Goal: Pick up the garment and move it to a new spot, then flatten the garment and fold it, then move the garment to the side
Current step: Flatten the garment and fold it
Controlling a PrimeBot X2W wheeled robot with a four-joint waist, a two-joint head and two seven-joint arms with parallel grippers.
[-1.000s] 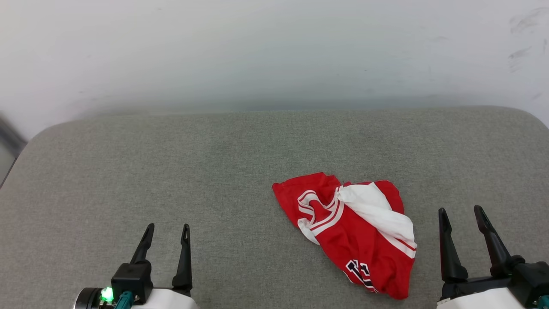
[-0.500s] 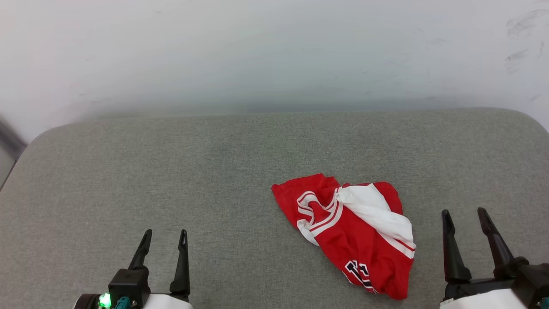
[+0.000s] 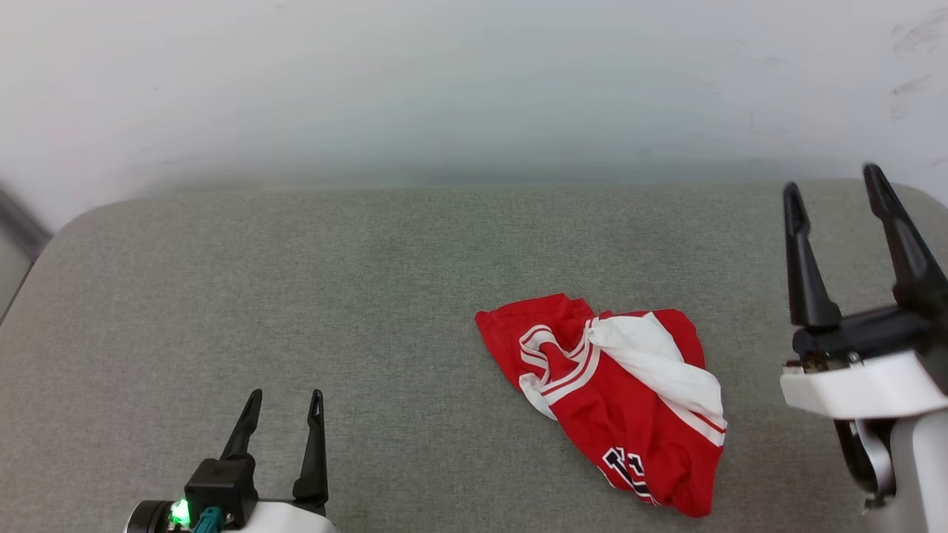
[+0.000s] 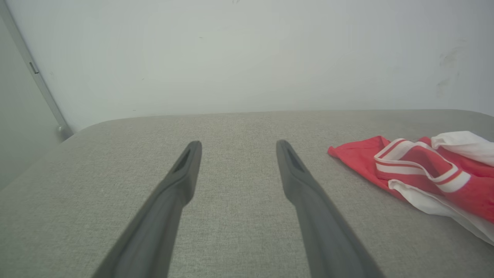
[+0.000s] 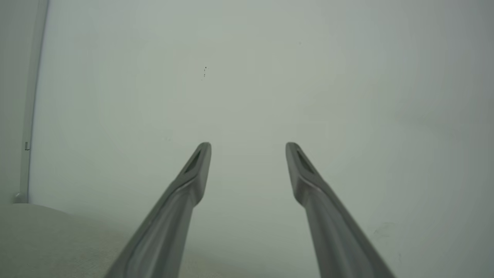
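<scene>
The crumpled garment [image 3: 622, 400] lay between the left gripper [image 3: 287, 394] and the right gripper [image 3: 832, 178], both spread wide, holding nothing.

Right gripper [image 5: 247, 146] pointed at a pale wall [image 5: 347, 85]

Two long dark fingers [image 5: 193, 181] rise from the bottom edge and stand spread wide apart, with nothing between them and their tips level with each other. Behind them the plain wall takes up most of the view, marked by a few tiny dark specks [image 5: 205, 71] above the left fingertip and a faint smudge [image 5: 386, 229] low on the right. A pale upright strip [image 5: 32, 96] runs down the left edge. In the bottom left corner lies a patch of light grey padded surface [image 5: 46, 239], partly behind the left finger.
</scene>
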